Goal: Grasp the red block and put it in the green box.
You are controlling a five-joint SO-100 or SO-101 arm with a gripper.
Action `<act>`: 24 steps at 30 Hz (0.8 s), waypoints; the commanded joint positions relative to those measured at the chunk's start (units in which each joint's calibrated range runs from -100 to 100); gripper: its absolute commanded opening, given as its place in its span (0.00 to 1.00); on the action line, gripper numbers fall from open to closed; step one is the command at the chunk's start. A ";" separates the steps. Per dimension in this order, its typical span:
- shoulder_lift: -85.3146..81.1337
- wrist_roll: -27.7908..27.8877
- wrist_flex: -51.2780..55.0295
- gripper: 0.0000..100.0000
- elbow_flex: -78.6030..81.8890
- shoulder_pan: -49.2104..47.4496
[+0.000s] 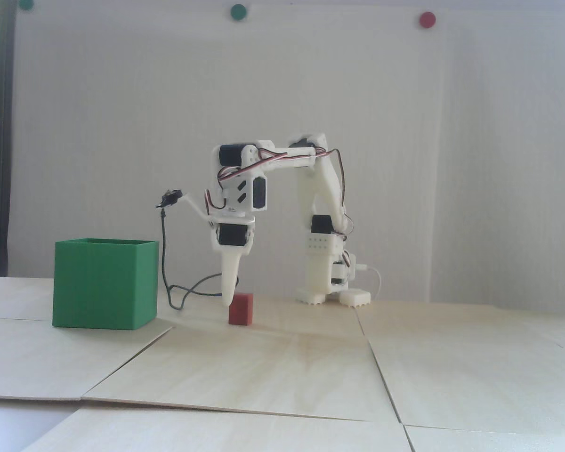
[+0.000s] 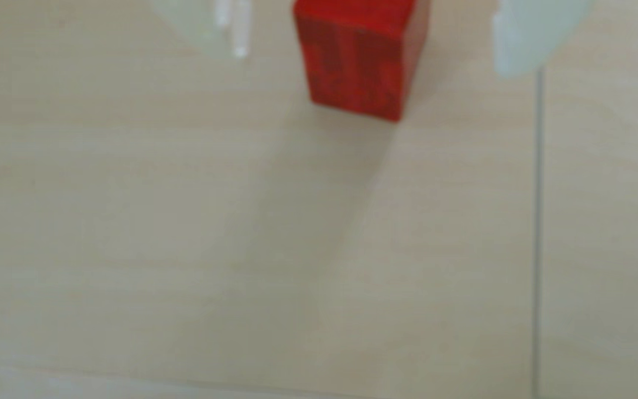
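The red block stands upright on the pale wooden table, well right of the green box in the fixed view. The gripper points down at the block's left top edge. In the wrist view, white fingers are partly open, flanking the block without touching.

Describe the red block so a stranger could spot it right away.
Find the white robot arm on the wooden table. Below its gripper, right of the green box, stands the red block, the table's only small red thing.
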 commanded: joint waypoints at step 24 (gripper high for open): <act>-0.52 1.31 -6.19 0.22 -0.29 0.28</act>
